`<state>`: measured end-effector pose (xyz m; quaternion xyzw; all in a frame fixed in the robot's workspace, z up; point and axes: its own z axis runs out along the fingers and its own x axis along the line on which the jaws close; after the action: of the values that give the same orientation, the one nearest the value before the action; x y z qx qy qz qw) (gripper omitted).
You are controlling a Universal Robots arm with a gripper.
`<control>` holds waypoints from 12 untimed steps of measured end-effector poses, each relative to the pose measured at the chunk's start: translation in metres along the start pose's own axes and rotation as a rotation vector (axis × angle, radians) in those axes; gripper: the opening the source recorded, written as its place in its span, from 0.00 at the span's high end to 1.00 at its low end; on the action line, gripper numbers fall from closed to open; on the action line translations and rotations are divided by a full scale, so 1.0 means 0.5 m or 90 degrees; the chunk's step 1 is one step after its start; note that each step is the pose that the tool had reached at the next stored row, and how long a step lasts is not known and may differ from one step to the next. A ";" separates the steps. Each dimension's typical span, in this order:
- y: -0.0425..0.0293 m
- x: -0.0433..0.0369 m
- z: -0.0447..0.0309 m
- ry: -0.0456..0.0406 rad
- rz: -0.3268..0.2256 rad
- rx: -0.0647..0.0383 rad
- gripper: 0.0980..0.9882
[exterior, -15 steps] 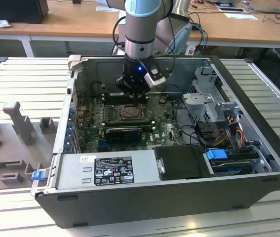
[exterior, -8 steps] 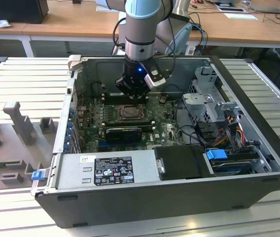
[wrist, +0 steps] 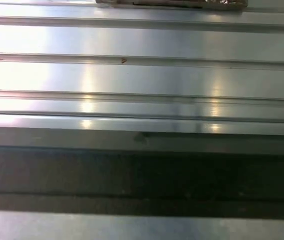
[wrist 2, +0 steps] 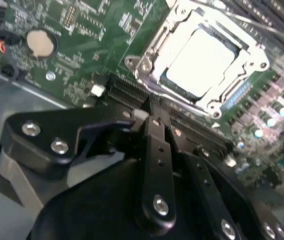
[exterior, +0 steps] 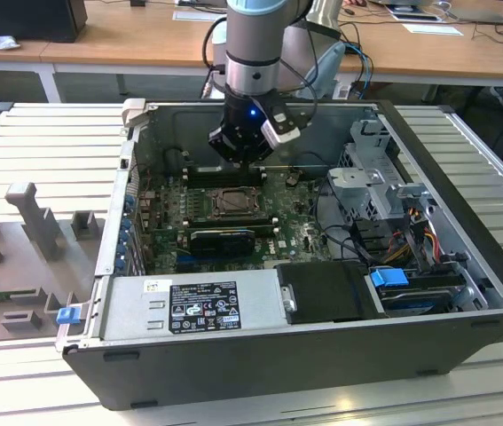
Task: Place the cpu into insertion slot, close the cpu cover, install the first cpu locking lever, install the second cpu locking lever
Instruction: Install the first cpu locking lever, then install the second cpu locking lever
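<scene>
The cpu [wrist 2: 202,60] already sits in the insertion slot [wrist 2: 154,75] mid-motherboard, with the cpu cover [wrist 2: 242,37] down around it. The gripper [wrist 2: 154,117], fingers pinched together and empty, hovers just beside the socket; the levers' state I can't tell.

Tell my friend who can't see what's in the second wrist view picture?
A shiny square cpu sits in its socket under the silver cpu cover on a green motherboard. The robot's black gripper hangs close in front.

Pale cpu [wrist 2: 202,62] seated in slot, cover [wrist 2: 154,47] closed (silver frame).
</scene>
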<state>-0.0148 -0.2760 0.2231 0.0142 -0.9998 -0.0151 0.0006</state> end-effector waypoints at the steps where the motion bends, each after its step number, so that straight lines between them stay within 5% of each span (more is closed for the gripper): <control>1: -0.004 0.000 0.000 0.0001 0.000 0.000 0.99; 12: -0.031 0.001 -0.009 0.0001 0.000 0.000 0.99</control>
<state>-0.0149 -0.2919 0.2272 0.0140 -0.9998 -0.0149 0.0007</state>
